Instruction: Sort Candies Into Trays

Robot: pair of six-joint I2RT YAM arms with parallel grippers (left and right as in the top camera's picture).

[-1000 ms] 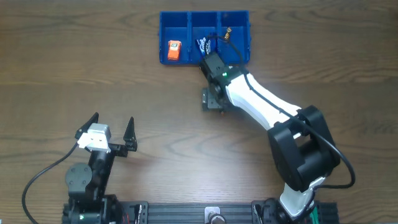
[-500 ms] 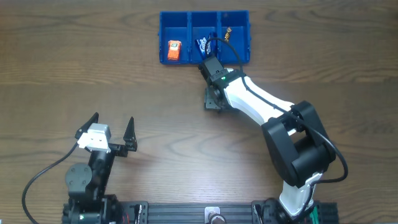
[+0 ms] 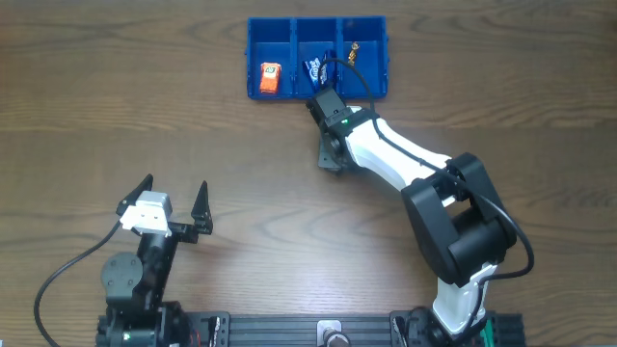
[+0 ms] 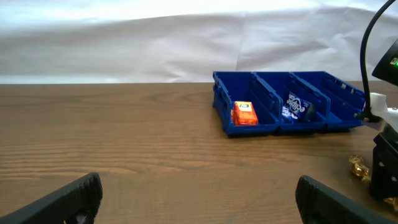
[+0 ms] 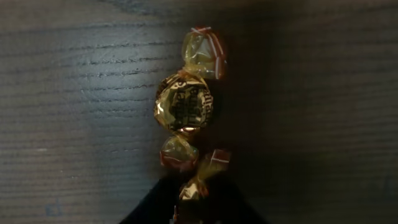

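Note:
A gold-wrapped candy (image 5: 184,102) lies on the wooden table just in front of the blue three-compartment tray (image 3: 371,89). My right gripper (image 3: 331,156) is low over it, and its fingers (image 5: 152,202) are shut on a second gold candy next to it. The left wrist view shows this candy (image 4: 357,167) beside the right gripper (image 4: 384,177). An orange candy (image 3: 271,76) sits in the tray's left compartment, a blue-wrapped one (image 3: 314,68) in the middle and a small gold one (image 3: 354,48) in the right. My left gripper (image 3: 174,207) stands open near the front left, holding nothing.
The tray's front wall (image 4: 283,127) stands close behind the right gripper. Bare wood stretches between the two arms and to the tray's left. A black cable (image 3: 339,67) from the right arm loops over the tray.
The right gripper has shifted slightly to the right, nearer the tray, and that arm's elbow has swung left. The left arm has not moved.

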